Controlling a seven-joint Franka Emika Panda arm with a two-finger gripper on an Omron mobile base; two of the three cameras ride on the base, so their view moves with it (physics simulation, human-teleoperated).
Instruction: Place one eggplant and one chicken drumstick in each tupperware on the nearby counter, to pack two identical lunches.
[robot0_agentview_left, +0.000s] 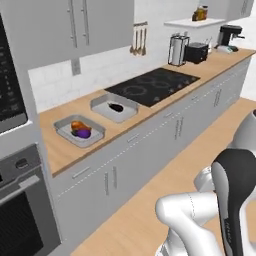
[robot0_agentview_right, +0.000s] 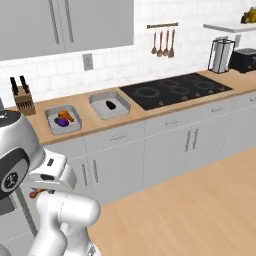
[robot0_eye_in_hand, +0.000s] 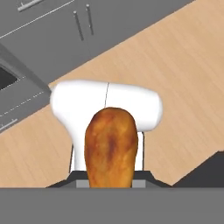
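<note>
A simulated kitchen, seen from the robot's mobile base: at far left in the right base view, a knife block (robot0_agentview_right: 22, 95) is standing against the tiled wall at the end of the light-wood counter (robot0_agentview_left: 60, 150).

Just to its right, the first grey tupperware (robot0_agentview_left: 79, 131) is sitting on the counter, carrying a purple eggplant (robot0_agentview_left: 83, 133) with an orange-brown chicken drumstick (robot0_agentview_left: 76, 125) lying against it.

Beside that, a little apart, the second tupperware (robot0_agentview_left: 114, 107) is holding a single dark eggplant (robot0_agentview_left: 117, 107).

Next along, the black stovetop (robot0_agentview_left: 153, 85) is lying flush in the worktop, with four wooden utensils (robot0_agentview_right: 163, 44) hanging from a rail on the wall above it.

Farther right, a metal paper-towel holder (robot0_agentview_left: 177, 50), a black toaster (robot0_agentview_left: 196, 52) and a coffee machine (robot0_agentview_left: 230, 36) are lining the back of the counter, beneath a white shelf (robot0_agentview_left: 194, 22).

In the hand view, the gripper (robot0_eye_in_hand: 110, 181) is clenching a second golden-brown drumstick (robot0_eye_in_hand: 110, 148), which is rising upright from between the fingers; behind it, wooden floor (robot0_eye_in_hand: 175, 57) and grey cabinet fronts (robot0_eye_in_hand: 78, 30) are showing.
</note>
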